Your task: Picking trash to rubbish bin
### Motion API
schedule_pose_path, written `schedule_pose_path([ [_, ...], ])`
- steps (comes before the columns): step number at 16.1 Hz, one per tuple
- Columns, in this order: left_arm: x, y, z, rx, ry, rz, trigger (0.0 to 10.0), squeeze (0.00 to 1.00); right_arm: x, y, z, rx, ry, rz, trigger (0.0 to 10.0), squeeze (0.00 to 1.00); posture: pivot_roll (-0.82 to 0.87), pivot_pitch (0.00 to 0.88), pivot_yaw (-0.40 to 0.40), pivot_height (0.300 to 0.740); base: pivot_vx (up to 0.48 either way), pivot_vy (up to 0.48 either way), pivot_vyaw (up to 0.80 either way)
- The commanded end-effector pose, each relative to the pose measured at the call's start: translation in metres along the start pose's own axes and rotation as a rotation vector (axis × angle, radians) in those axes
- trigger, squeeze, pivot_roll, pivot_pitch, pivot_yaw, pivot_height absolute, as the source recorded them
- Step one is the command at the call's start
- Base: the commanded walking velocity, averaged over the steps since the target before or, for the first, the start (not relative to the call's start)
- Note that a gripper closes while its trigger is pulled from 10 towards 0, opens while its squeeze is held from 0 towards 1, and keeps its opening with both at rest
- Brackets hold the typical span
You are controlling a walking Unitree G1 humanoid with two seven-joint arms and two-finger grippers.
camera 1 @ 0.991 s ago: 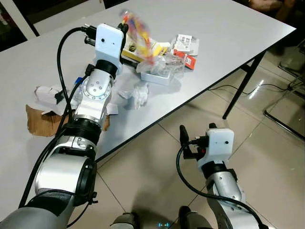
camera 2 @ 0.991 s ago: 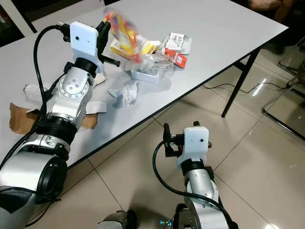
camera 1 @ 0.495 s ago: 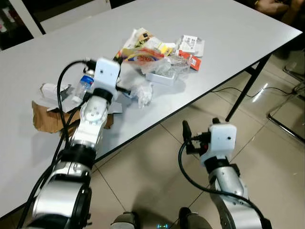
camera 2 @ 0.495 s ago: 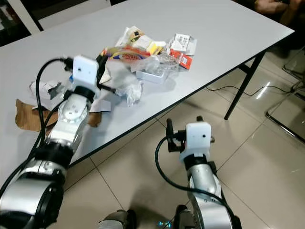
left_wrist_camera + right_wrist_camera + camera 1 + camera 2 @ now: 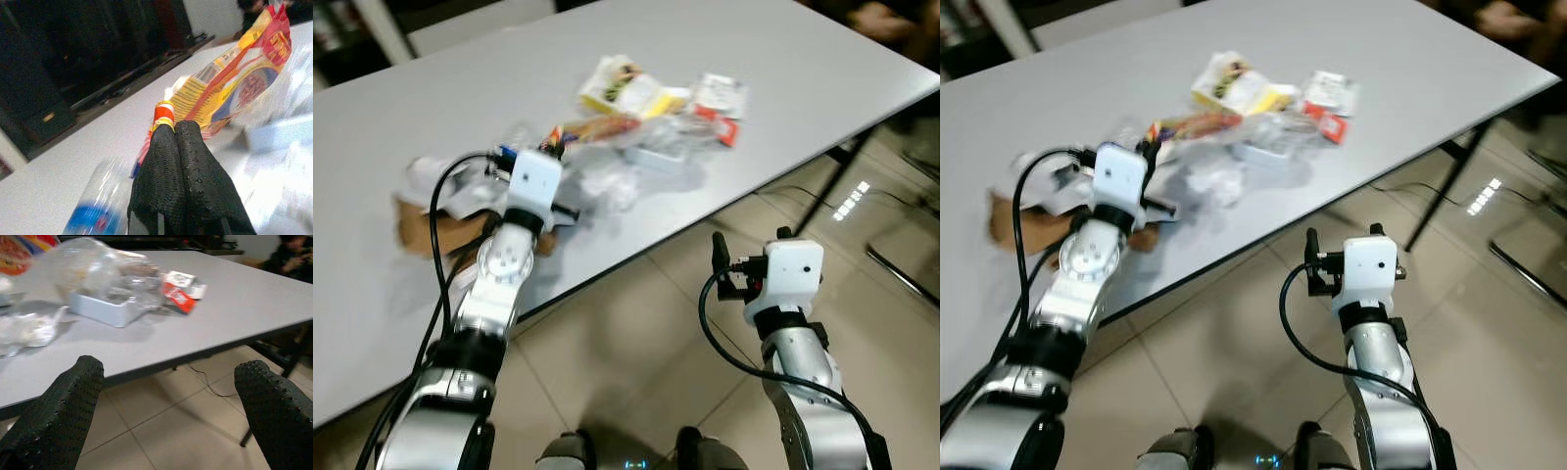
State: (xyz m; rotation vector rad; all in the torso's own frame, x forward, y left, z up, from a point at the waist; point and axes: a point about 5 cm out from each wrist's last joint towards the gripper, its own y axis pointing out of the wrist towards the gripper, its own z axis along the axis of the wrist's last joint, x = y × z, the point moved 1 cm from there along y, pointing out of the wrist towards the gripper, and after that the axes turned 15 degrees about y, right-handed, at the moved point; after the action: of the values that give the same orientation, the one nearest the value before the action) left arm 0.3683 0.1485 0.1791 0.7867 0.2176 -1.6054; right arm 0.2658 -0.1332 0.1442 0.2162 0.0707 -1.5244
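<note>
My left gripper [image 5: 173, 128] is shut on one end of a yellow, red and orange snack wrapper [image 5: 234, 73]. It hovers just over the grey table [image 5: 460, 78], near its front edge, with the wrapper [image 5: 592, 127] trailing toward the trash pile. That pile holds a yellow packet [image 5: 626, 88], red and white packets [image 5: 720, 103], a white tray [image 5: 105, 308] and crumpled clear plastic [image 5: 607, 186]. A plastic bottle [image 5: 93, 215] lies beside the left fingers. My right gripper [image 5: 171, 369] is open and holds nothing, a little above table height over the tiled floor in front of the table's edge.
Torn brown cardboard [image 5: 431, 230] and white paper scraps lie on the table left of my left arm. A black table leg [image 5: 822, 191] and a cable stand at the right. A person [image 5: 293, 254] sits beyond the table's far corner. Open tiled floor lies under the right arm.
My left arm has come down and back toward me with the wrapper, from above the pile to near the table's front edge. The head view has shifted. The right gripper stays open.
</note>
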Motion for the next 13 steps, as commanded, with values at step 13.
schedule_pose_path([
  [13,0.006,0.006,0.004,-0.028,-0.036,-0.057,0.0,0.00,0.008,0.000,0.001,0.030,-0.001,-0.058,10.0,0.00,0.15,0.145,0.064,0.740,0.217,0.000,0.10],
])
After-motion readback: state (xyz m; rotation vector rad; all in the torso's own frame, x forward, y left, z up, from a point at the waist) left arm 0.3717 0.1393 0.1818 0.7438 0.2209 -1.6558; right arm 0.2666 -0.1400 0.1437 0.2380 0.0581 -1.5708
